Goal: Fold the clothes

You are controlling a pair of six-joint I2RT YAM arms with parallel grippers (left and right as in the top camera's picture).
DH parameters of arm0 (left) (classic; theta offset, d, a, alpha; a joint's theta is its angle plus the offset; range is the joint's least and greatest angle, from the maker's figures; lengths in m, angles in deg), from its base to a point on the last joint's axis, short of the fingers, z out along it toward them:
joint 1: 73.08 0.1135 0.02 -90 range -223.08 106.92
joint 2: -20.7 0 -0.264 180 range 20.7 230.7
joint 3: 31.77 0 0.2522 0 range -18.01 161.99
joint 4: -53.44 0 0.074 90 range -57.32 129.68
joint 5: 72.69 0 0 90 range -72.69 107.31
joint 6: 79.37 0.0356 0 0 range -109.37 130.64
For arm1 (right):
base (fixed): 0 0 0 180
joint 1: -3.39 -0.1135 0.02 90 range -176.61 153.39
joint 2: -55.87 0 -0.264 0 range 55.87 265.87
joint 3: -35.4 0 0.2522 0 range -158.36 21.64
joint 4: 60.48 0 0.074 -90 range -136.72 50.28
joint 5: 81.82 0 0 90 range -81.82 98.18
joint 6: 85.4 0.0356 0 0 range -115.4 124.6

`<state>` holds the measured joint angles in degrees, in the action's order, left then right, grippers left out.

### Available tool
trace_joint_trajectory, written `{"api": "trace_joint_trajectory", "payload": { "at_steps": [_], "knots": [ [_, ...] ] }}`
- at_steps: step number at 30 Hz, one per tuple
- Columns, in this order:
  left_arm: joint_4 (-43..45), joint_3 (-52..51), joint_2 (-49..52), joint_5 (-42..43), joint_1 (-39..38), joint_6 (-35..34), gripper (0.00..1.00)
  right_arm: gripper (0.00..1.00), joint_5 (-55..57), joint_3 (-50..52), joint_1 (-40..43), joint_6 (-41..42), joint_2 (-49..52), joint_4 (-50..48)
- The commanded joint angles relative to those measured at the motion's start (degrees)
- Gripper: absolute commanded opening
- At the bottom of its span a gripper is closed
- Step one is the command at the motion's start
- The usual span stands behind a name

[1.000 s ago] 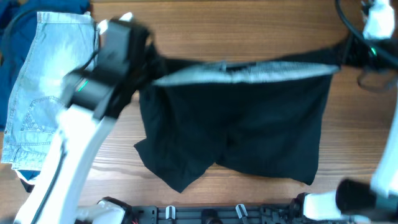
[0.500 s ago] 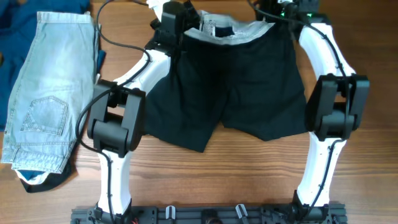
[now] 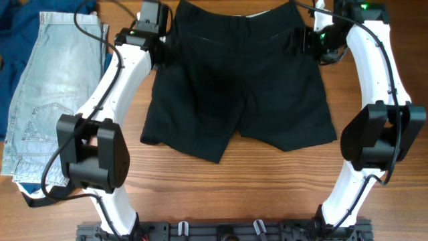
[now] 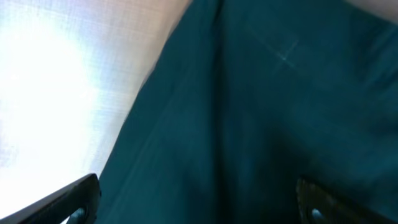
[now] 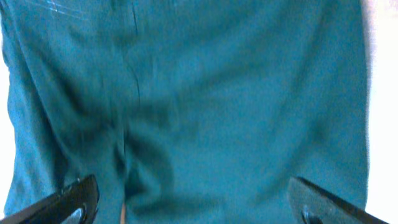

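A pair of black shorts (image 3: 241,87) lies spread flat on the wooden table, waistband at the far edge and both legs toward the front. My left gripper (image 3: 160,47) hovers over the shorts' left side, jaws wide and holding nothing. My right gripper (image 3: 302,40) is over the right side, also open. In the left wrist view the shorts' fabric (image 4: 249,112) fills the frame between the spread fingers of the left gripper (image 4: 199,205). The right wrist view likewise shows the fabric (image 5: 205,93) below the open right gripper (image 5: 198,208).
Light denim shorts (image 3: 50,87) lie folded along the left side, with a dark garment (image 3: 37,194) peeking from under their near end. A blue garment (image 3: 17,27) is at the far left corner. A black rail (image 3: 227,231) runs along the front edge.
The shorts, held stretched in the air by both shut grippers a second ago, now lie flat. Both grippers have moved down, opened, and let go of the waistband.
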<state>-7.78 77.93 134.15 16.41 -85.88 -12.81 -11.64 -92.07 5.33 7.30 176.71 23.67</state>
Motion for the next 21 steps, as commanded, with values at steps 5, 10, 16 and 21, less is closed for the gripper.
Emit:
{"api": "trace_joint_trajectory", "payload": {
  "at_steps": [5, 10, 16, 21],
  "knots": [
    [-13.3, -0.3, -0.1, 2.2, 0.1, 1.6, 1.0, 0.93, 5.9, -0.2, -7.8, 1.6, -5.7, 8.9],
    [-17.0, -0.3, -0.6, 4.7, 0.0, 2.1, 1.0, 0.95, 12.8, 9.9, -14.0, 6.7, -20.1, 9.4],
    [-15.1, -0.3, -1.4, 4.5, 0.3, 2.3, 1.0, 0.88, 10.6, 48.1, -19.1, 15.9, -36.4, -5.8],
    [-14.4, -0.3, -1.4, 4.5, 0.3, 2.3, 1.0, 0.73, 11.0, 62.0, -21.1, 23.2, -36.2, -19.4]
  ]
}}
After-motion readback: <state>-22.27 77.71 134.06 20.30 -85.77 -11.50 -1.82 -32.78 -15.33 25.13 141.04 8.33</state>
